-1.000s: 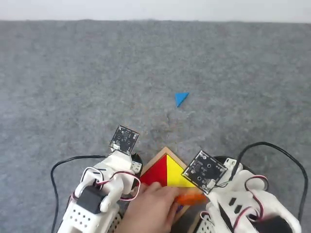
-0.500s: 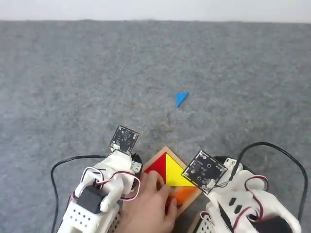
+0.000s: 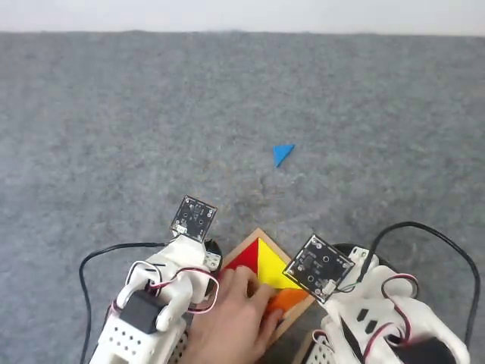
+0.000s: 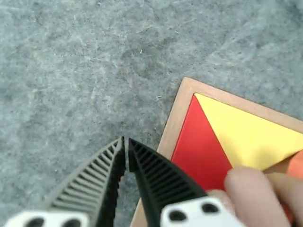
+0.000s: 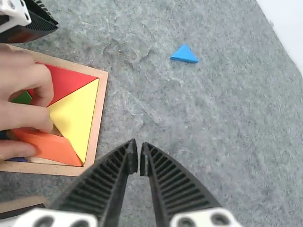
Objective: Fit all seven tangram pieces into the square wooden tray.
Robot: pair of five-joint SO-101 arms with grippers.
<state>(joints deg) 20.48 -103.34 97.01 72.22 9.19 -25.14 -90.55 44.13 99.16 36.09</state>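
High view looks steeply down, wrist views close, all sharing the tray [image 4: 177, 118]

A person's hand [image 3: 236, 315] has slid toward 12 o'clock over the square wooden tray [image 3: 260, 233], and its fingers now cover more of the red piece [image 3: 239, 260]. The orange piece [image 3: 289, 299], a second ago out over the tray's 4 o'clock rim, now lies inside it, just beside the yellow piece [image 3: 271, 271].

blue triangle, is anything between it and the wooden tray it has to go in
Nothing lies on the mat between the blue triangle and the wooden tray, but a person's hand rests inside the tray, covering part of it.
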